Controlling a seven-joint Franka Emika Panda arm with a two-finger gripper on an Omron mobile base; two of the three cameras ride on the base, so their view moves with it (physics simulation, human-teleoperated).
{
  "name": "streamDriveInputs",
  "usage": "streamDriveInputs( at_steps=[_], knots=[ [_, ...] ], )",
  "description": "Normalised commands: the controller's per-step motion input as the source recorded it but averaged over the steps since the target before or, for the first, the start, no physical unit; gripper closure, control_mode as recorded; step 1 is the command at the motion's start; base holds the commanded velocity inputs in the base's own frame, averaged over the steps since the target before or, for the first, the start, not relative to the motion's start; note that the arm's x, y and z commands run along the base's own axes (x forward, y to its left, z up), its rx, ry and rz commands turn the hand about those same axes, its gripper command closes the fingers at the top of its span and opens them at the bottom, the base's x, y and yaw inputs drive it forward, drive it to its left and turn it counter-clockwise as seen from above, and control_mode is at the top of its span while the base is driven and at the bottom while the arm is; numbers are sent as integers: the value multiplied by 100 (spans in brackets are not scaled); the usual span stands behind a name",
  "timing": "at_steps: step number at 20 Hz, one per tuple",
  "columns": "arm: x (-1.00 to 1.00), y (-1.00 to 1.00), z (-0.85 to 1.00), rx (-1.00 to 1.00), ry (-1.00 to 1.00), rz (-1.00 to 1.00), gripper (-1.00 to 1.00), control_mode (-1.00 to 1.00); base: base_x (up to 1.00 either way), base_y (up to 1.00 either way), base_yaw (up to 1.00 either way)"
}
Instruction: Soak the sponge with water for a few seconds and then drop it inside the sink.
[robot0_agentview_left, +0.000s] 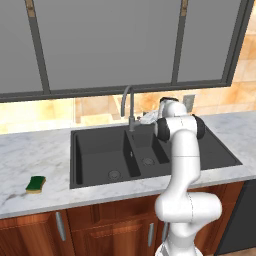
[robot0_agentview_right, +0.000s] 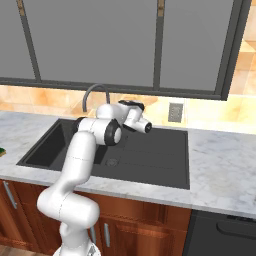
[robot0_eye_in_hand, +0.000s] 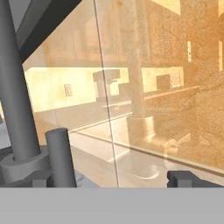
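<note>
The sponge (robot0_agentview_left: 35, 184), green on top and yellow below, lies on the marble counter left of the sink (robot0_agentview_left: 100, 150), far from my hand. The dark double-basin sink (robot0_agentview_right: 150, 155) sits under my arm. My gripper (robot0_eye_in_hand: 111, 180) is open with nothing between its fingertips. It is raised over the sink's back edge beside the grey gooseneck faucet (robot0_agentview_left: 128, 102) and faces the tiled back wall. The faucet's pipe (robot0_eye_in_hand: 13, 87) and handle (robot0_eye_in_hand: 61, 153) stand close at the left of the hand view. The water is out of view.
Marble counter (robot0_agentview_left: 30, 150) runs on both sides of the sink. Grey-fronted wall cabinets (robot0_agentview_left: 110, 45) hang above. A wall outlet (robot0_agentview_right: 174, 112) sits on the tiled backsplash. Wooden cabinet doors (robot0_agentview_left: 100, 230) are below the counter edge.
</note>
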Motion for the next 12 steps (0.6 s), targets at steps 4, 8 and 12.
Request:
streamDriveInputs(
  at_steps=[4, 8, 12],
  knots=[
    [14, -5, -13, 0, 0, -8, -100, -100, 0, 0, 0],
    [22, -1, -9, 0, 0, -12, -100, -100, 0, 0, 0],
    [5, -7, -2, 0, 0, -15, -100, -100, 0, 0, 0]
  ],
)
